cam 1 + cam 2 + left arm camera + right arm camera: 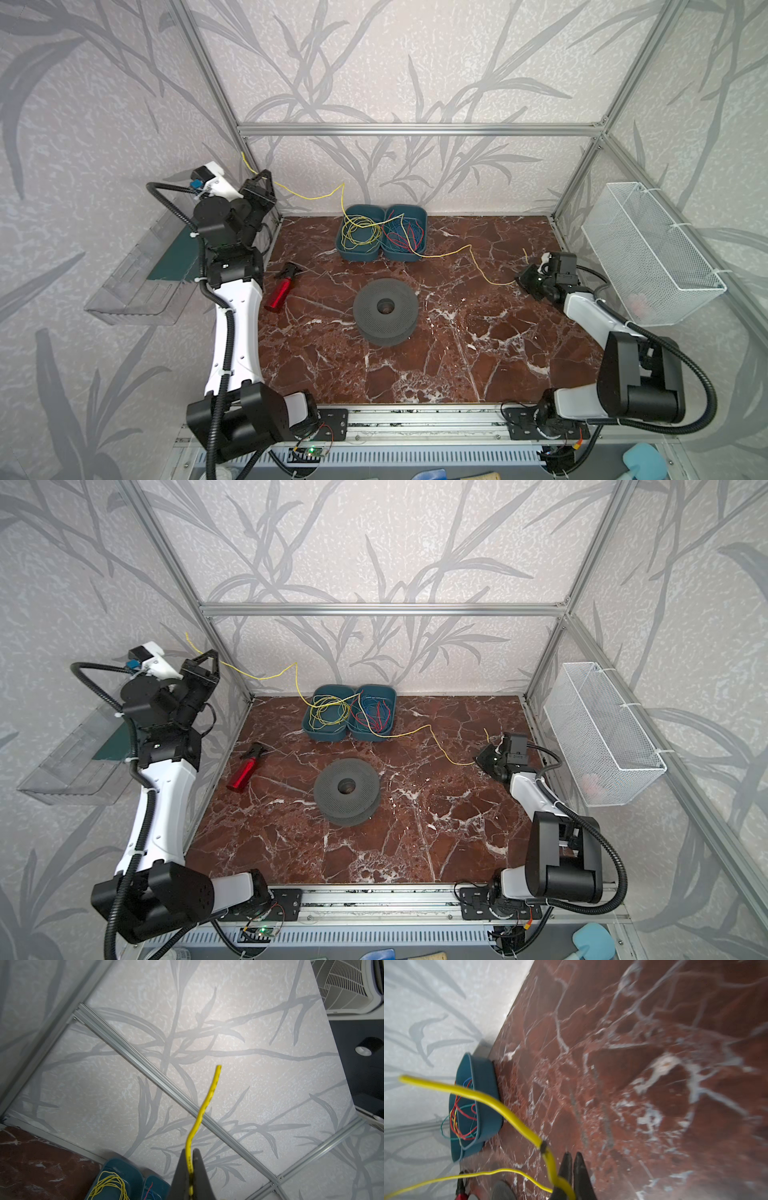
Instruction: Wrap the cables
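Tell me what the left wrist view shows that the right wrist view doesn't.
Only the left wrist view: the left tool shut on the yellow cable, whose free end points at the wall past a frame bar, plus the yellow coil. Only the right wrist view: the right tool shut on that cable just past a black mark. Both: the cable, the teal bin of red and blue wires, and the marble table.
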Available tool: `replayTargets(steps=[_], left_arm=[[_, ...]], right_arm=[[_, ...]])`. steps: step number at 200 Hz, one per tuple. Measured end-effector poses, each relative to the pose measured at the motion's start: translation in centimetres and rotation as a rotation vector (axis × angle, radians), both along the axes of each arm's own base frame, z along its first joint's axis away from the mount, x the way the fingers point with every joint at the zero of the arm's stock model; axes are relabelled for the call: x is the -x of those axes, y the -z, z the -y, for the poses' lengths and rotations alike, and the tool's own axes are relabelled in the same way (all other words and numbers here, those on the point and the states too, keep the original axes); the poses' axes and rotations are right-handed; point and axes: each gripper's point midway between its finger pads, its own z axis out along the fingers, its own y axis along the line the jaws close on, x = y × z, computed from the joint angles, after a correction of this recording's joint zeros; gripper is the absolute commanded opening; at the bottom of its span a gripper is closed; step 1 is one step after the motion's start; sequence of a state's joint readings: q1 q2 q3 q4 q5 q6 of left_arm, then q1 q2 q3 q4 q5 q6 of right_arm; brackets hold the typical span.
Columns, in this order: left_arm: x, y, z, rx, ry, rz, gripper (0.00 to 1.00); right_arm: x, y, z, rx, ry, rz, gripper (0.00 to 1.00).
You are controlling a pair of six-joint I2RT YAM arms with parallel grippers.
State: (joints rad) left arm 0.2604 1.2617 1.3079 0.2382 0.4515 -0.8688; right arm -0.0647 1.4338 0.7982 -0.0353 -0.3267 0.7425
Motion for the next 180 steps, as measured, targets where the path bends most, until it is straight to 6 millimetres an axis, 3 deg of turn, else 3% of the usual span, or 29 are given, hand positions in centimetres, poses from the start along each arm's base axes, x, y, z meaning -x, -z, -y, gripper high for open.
replayTargets(steps=[18,55,68,82,119,150,180], left_arm=[[-0.3,0.3,3.7,-0.037,0.077,0.003,0.0],[-0.9,2.5,7.4,-0.062,0.148,-0.018,0.0],[-1.4,3.6,8.4,-0.058,0.168,-0.026,0.0],[-2.0,4.8,9.6,-0.054,0.194,-0.04,0.0],[-3.3,7.3,12.9,-0.053,0.265,-0.07,0.0],[-3.4,7.4,14.4,-0.054,0.294,-0.055,0.0],[-3.1,7.5,15.4,-0.056,0.317,-0.034,0.0]], right_arm=[[-1.1,-1.2,-2.7,-0.009,-0.081,0.036,0.04],[-4.2,-2.3,-3.6,-0.047,-0.13,0.073,0.13],[-4.7,-2.5,-3.8,-0.063,-0.144,0.083,0.24],[-4.6,-2.6,-4.3,-0.081,-0.163,0.087,0.35],[-4.6,-3.7,-5.2,-0.11,-0.212,0.11,0.5],[-3.9,-4.3,-5.6,-0.125,-0.231,0.115,0.57],[-1.6,-7.1,-6.9,-0.181,-0.247,0.163,0.65]])
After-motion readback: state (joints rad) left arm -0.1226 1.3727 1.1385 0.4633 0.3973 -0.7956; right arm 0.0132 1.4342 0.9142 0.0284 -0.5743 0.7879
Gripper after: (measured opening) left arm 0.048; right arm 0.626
